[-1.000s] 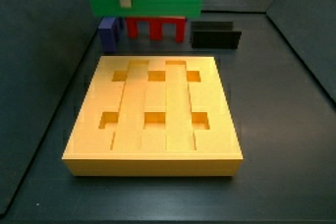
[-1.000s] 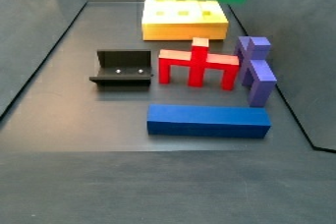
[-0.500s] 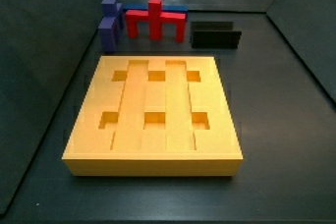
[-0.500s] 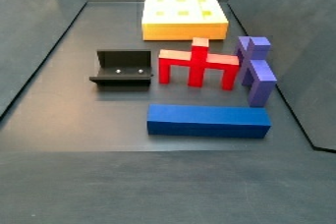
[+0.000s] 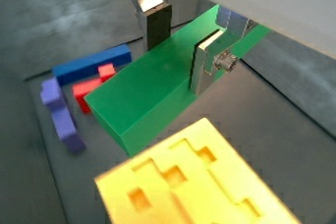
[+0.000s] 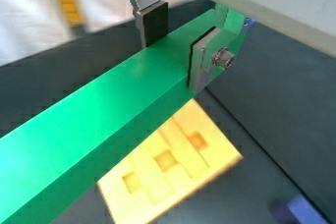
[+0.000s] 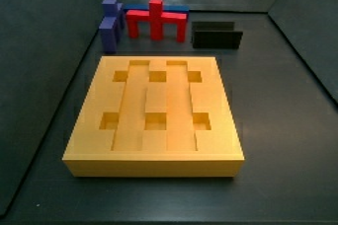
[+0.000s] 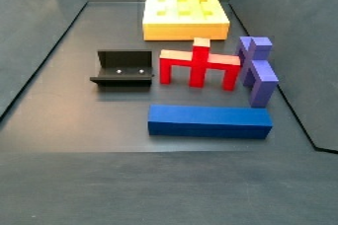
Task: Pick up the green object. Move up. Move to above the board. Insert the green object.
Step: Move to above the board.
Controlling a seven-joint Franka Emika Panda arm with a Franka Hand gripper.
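end effector (image 5: 180, 41) seen in both wrist views only, out of both side views, fingers (image 6: 151, 22) pinching the green object (image 6: 118, 105) across its width. green object held in the air above the board (image 5: 197, 184); board flat on the tabletop (image 7: 278, 120).

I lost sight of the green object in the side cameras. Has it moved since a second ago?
Yes. It was above the board's far edge and has left both side views. The gripper holds the green object above the board in both wrist views.
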